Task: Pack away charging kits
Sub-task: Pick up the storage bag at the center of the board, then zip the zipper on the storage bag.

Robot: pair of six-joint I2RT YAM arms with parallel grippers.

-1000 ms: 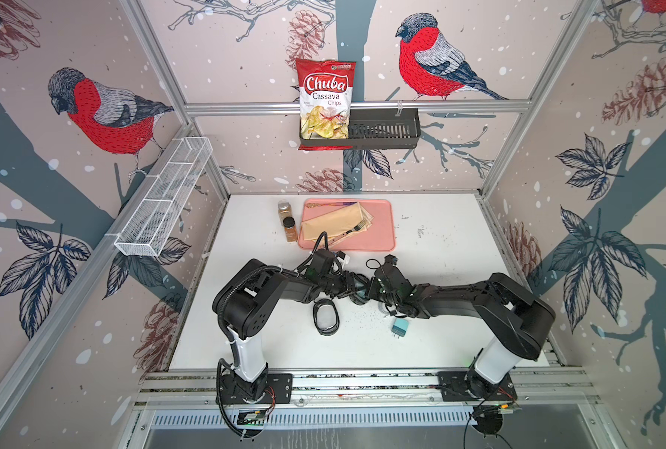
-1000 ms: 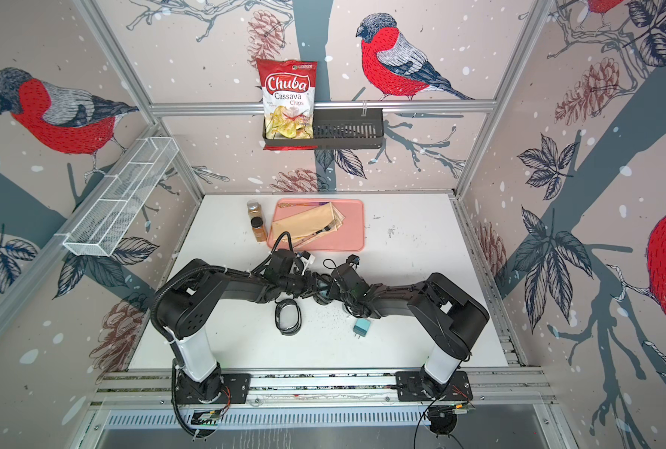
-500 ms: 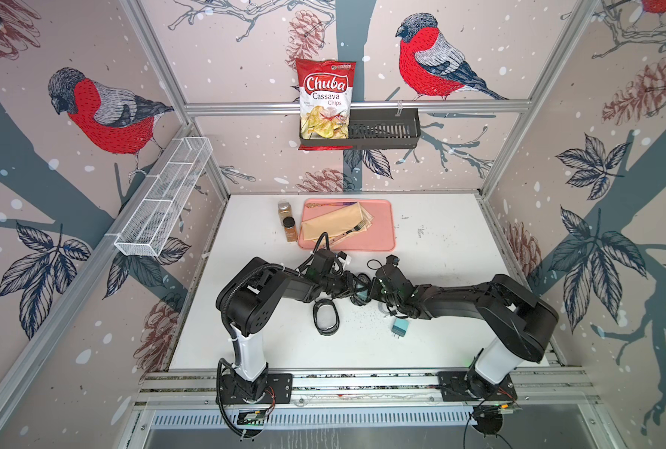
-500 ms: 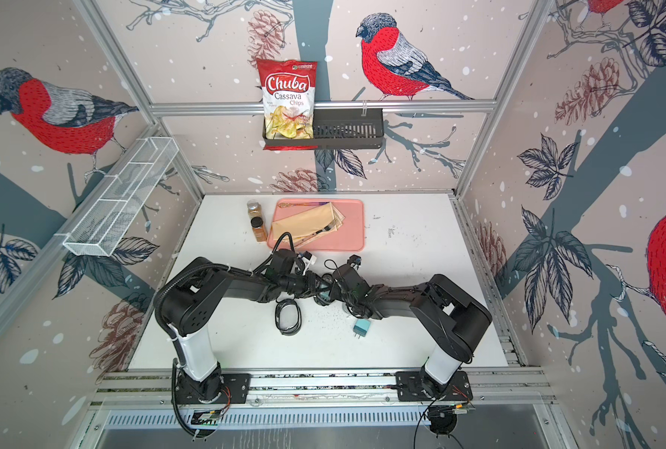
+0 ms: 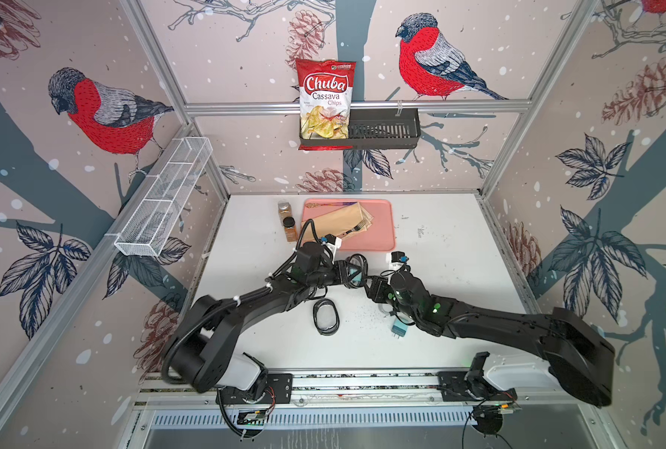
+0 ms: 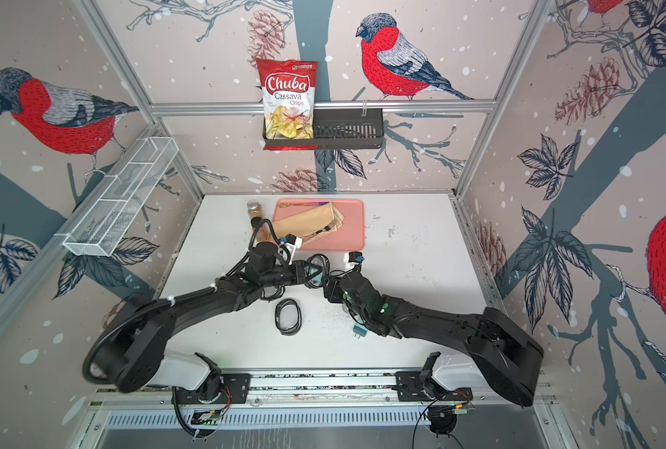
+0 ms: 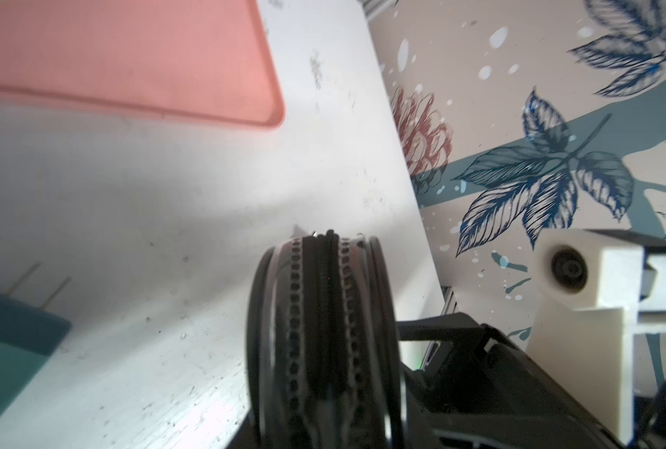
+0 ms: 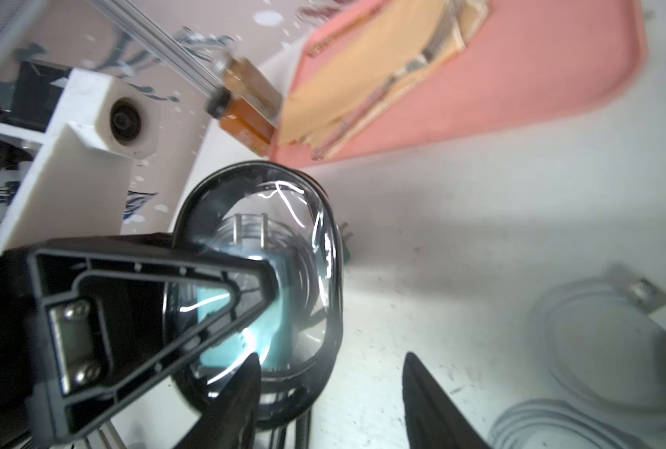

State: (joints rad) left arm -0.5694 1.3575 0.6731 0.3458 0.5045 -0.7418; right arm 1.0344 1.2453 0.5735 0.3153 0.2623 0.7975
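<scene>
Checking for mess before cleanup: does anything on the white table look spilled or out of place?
Yes: fine dark specks lie scattered over the white table, between the flat-lying black oval case and the teal plug adapter, like spilled grit.

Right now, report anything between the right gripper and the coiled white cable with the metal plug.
Nothing visible: only bare white table lies between the open right gripper and that coiled white cable.
</scene>
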